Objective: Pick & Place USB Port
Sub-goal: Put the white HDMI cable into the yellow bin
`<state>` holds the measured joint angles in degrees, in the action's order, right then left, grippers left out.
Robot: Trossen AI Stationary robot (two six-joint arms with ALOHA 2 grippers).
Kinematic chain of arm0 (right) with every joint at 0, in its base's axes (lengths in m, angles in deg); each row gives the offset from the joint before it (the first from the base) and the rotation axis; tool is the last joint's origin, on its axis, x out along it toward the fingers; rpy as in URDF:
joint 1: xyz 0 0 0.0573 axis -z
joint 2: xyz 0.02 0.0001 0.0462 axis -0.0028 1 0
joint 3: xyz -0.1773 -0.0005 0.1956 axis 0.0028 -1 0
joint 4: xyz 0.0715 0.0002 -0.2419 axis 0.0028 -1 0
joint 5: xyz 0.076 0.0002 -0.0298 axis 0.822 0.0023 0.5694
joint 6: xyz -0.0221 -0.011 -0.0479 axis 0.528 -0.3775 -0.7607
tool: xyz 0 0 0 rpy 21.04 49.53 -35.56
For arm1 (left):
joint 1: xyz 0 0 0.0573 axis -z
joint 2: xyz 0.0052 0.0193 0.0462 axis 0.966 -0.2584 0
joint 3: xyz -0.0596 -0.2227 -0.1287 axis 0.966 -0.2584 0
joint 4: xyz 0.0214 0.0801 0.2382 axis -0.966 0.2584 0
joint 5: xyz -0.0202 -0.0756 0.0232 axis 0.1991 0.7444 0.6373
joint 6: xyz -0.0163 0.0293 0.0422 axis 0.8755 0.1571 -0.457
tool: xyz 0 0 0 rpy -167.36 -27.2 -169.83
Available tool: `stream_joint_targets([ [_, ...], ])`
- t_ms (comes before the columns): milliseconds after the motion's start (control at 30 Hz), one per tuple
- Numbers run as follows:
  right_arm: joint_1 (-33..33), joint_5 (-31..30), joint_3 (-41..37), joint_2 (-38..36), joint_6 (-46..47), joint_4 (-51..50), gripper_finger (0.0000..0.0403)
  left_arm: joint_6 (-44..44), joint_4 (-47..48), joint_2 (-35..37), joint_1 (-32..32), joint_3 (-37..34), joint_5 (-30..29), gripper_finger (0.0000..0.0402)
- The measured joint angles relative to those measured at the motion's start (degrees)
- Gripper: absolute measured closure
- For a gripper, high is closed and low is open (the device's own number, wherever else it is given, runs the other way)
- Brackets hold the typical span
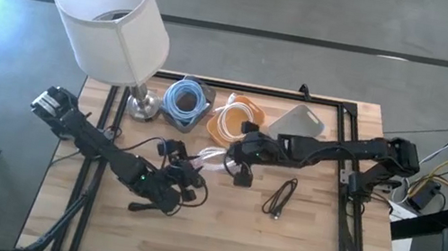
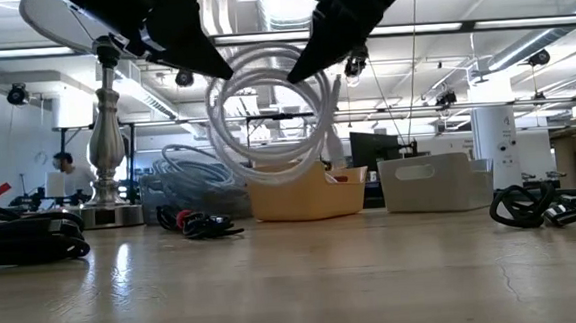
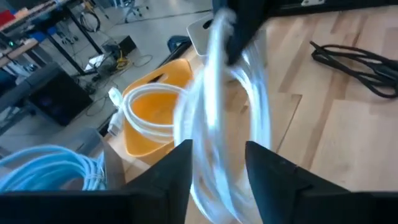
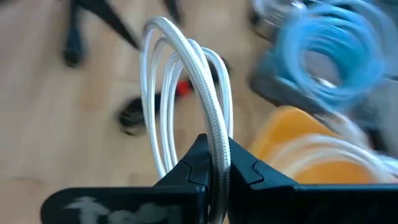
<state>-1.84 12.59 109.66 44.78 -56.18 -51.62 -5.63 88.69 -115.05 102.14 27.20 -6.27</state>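
My right gripper (image 4: 214, 165) is clamped on a coiled white cable (image 4: 186, 99), lifting it above the table (image 1: 213, 242) centre, just at seven o'clock from the orange bin (image 1: 234, 120) that probably takes it. My left gripper (image 3: 217, 165) straddles the coil with fingers parted; I cannot tell whether they touch it.

No legible text, label, brand, number or sign found anywhere. Only a blurred whitish marking seen on the dark right hand (image 4: 217, 171), too smeared to read.
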Motion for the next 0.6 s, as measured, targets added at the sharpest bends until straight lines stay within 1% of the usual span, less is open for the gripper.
stream_joint_targets([
  [133, 0.1, -7.7, 3.4, -1.7, -2.7, -7.5, 0.0389, 4.4, 3.0, 0.0, 0.0, 0.0, 3.1, 0.024],
  [200, 0.1, -9.9, 5.5, -2.9, -4.4, -10.1, 0.0389, 6.8, 4.5, 0.0, 0.0, 0.0, 4.3, 0.024],
  [233, 0.3, -10.0, 6.4, -3.5, -5.8, -11.2, 0.0389, 7.8, 5.3, 0.0, 0.0, 0.0, 5.0, 0.0241],
  [367, 1.6, -9.8, 8.9, -5.5, -14.7, -13.8, 0.039, 10.6, 5.9, 0.0, 0.0, -0.4, 6.3, 0.0243],
  [467, 4.4, -9.6, 9.1, -6.5, -21.3, -14.9, 0.039, 11.5, 5.8, 0.0, 0.0, -0.8, 6.4, 0.0243],
  [533, 7.1, -7.0, 8.8, -6.5, -22.1, -15.6, 0.039, 11.7, 5.8, 0.0, 0.0, -1.0, 6.4, 0.0243],
  [600, 10.3, -1.6, 8.3, -5.8, -22.1, -16.3, 0.039, 11.7, 5.8, 0.0, 0.0, -1.0, 6.4, 0.0245],
])
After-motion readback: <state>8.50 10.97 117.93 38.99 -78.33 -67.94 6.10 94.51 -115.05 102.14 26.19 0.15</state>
